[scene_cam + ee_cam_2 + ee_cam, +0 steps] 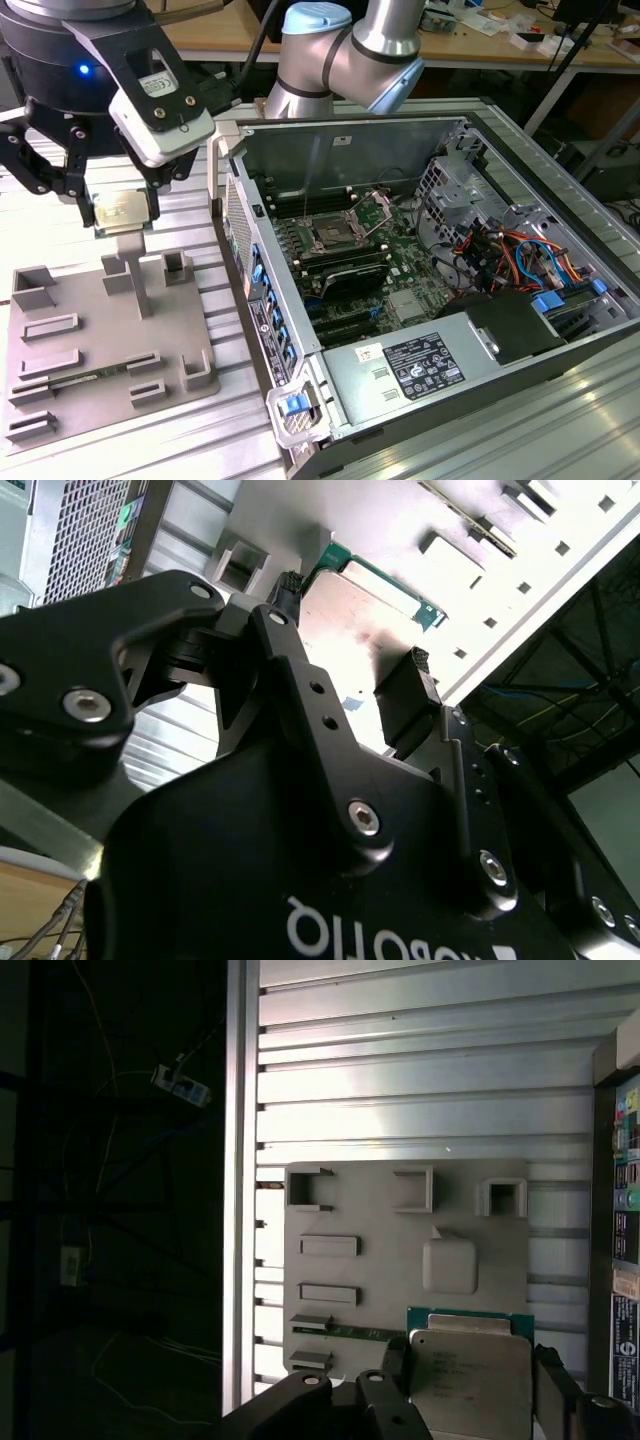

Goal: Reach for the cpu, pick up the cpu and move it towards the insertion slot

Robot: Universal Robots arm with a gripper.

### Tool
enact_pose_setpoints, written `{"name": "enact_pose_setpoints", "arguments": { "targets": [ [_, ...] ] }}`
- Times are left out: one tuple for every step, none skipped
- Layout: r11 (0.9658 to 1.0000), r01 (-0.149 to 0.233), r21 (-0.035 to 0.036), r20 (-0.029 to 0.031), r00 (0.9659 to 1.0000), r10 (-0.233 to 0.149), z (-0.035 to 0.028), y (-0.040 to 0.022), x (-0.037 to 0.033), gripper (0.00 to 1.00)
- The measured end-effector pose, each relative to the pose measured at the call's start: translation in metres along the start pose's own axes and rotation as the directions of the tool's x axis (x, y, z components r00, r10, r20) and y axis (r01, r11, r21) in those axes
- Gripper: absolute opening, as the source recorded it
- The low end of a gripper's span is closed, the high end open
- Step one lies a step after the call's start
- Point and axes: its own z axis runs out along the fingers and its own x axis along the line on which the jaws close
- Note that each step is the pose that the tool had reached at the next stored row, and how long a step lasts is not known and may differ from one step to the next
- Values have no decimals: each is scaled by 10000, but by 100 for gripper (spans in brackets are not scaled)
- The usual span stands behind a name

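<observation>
The cpu [122, 211], a flat silvery square chip with a green edge, hangs in the air above the grey plastic tray [100, 340] at the exterior view's left. My gripper [120, 214] is shut on the cpu, one black finger on each side. Both wrist views show the cpu [466, 1365] [352, 615] clamped between the fingers [394, 1372] [408, 695], with the tray [400, 1250] beneath. The insertion slot [334, 236], a silver-framed socket with a dark centre, sits on the green motherboard inside the open computer case, well off to the exterior view's right of the gripper.
The open computer case [300, 330] has upright metal walls between the tray and the motherboard. Black memory slots [350, 275] lie beside the socket. Cables and blue connectors [520, 260] crowd the case's right side. The tray carries raised blocks [175, 265] on a ribbed aluminium table [400, 1080].
</observation>
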Motion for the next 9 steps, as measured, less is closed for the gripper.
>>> {"name": "enact_pose_setpoints", "arguments": {
  "targets": [
    [10000,0,1,-1,10000,0,0,0,-1,55],
    [10000,-1,0,-1,10000,1,0,0,-1,55],
    [10000,0,1,0,10000,0,0,0,-3,55],
    [10000,0,0,0,10000,0,0,0,-4,55],
    [10000,0,0,0,10000,0,0,0,-6,55],
    [10000,1,0,0,10000,-1,0,0,-8,55],
    [10000,1,0,-1,10000,-1,0,0,-10,55],
    [10000,1,0,0,10000,-1,0,0,-13,55],
    [10000,0,0,0,10000,0,0,0,-16,55]
  ]
}}
